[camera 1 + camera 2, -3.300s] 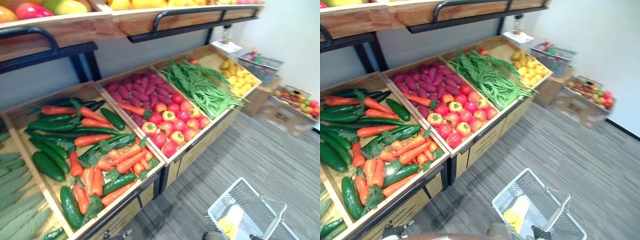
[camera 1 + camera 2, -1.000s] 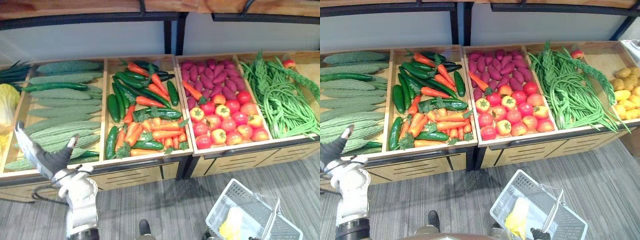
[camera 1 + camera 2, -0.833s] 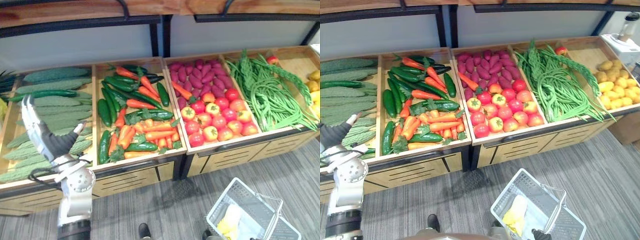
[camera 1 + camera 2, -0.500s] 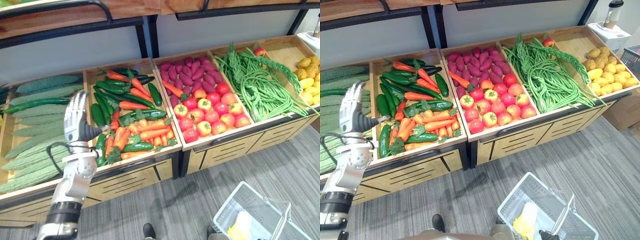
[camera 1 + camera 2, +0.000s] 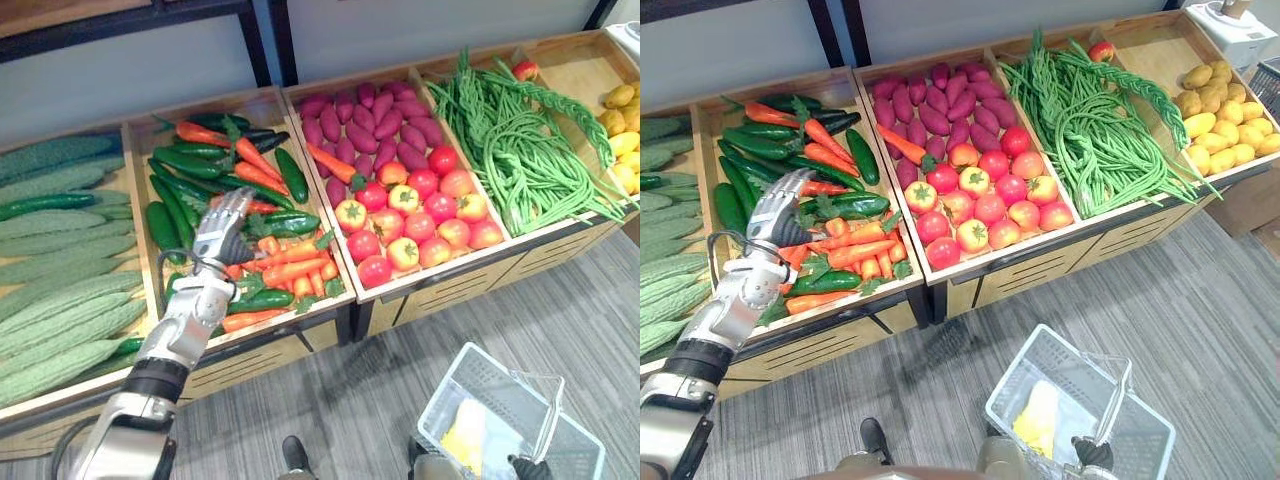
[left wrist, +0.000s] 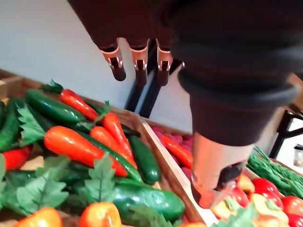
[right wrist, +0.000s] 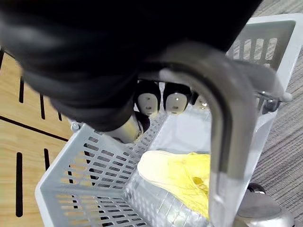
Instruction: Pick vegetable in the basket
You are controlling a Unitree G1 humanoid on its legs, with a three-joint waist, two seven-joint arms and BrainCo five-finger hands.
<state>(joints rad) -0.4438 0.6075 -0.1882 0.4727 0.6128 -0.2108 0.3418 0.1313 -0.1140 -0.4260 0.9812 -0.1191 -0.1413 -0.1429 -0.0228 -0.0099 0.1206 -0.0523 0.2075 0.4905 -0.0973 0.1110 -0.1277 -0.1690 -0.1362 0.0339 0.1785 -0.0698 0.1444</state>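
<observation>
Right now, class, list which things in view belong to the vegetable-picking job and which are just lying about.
In the job: left hand, open over the carrots and cucumbers; right hand, curled round the handle of the basket; yellow vegetable in it.
Lying about: tomatoes, purple tubers, green beans, bitter gourds.

Beyond the dark-tipped fingers (image 6: 138,64) of the left hand (image 5: 225,228) lie orange carrots (image 6: 75,144) with green leafy tops among dark green cucumbers (image 6: 52,108). Below the fingers (image 7: 149,101) of the right hand (image 7: 109,71), a pale grey slotted basket (image 7: 80,161) holds something pale yellow (image 7: 184,177), above grey striped floor (image 5: 1200,300).
</observation>
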